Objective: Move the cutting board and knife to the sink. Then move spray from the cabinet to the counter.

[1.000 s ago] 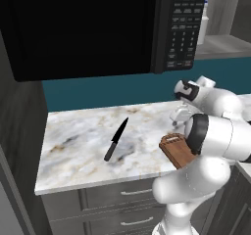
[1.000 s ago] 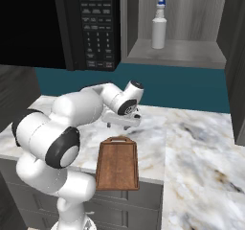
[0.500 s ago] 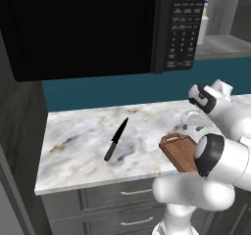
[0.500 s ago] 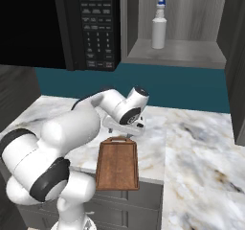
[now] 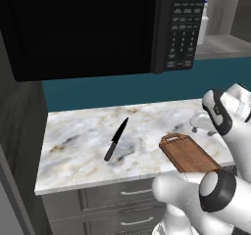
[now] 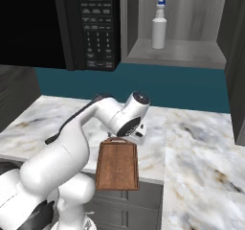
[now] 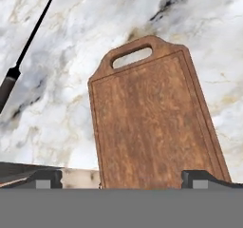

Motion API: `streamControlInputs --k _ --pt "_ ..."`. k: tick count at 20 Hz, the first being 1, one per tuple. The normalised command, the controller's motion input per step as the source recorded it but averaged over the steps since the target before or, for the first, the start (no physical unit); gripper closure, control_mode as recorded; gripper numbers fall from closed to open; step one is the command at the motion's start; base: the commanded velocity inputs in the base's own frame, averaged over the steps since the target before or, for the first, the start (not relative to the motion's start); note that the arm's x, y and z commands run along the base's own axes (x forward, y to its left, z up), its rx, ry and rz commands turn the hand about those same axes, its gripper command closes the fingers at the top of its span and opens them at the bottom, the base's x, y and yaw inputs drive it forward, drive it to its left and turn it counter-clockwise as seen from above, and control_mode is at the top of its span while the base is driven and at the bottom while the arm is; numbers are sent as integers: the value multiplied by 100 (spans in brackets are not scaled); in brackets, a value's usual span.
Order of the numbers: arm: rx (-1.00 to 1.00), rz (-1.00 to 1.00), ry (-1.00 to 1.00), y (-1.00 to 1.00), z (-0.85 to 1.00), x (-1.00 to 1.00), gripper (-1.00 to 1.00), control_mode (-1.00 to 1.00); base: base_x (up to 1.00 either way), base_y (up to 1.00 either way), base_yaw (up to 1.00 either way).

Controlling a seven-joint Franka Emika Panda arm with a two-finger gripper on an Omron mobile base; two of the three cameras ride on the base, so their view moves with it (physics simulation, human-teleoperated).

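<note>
The reddish-brown cutting board (image 7: 152,122) lies flat on the marble counter (image 5: 83,146) near its front edge, handle cut-out pointing to the wall. My gripper (image 7: 124,179) hangs open just above it, fingertips (image 7: 45,178) spread wide to either side and holding nothing. From the base it shows over the board's (image 6: 117,164) handle end, as gripper (image 6: 131,137) and gripper (image 5: 196,127). The dark knife (image 5: 116,140) lies left of the cutting board (image 5: 188,153), tip toward the wall; knife (image 7: 23,56) is at the upper left of the hand view. The spray (image 6: 159,28) stands upright in the cabinet (image 6: 177,51). The sink is out of view.
A black microwave (image 6: 91,28) hangs over the counter's left part, beside the cabinet niche. Teal wall backs the counter. Grey drawers (image 5: 127,195) with metal handles sit below. A dark tall panel (image 5: 19,146) bounds the counter on the left. My white arm arches over the front edge.
My hand has swung right and lower, from near the back wall to just over the cutting board's handle end. The elbow has dropped toward the front. Board, knife and spray have not moved.
</note>
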Motion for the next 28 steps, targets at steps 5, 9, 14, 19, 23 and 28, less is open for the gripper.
streamControlInputs --k 5,9,14,19,23,28 --pt "16 -13 5 -37 25 -47 -100 -100 0 0 0" --pt "27 -10 8 -35 17 -52 -100 -100 0 0 0" --pt "23 -17 1 -18 5 -54 -100 -100 0 0 0" --pt "18 -22 4 -3 0 -46 -100 -100 0 0 0" --pt "13 -29 0 0 0 -41 -100 -100 0 0 0" --pt "7 -33 3 0 -1 -36 -100 -100 0 0 0"
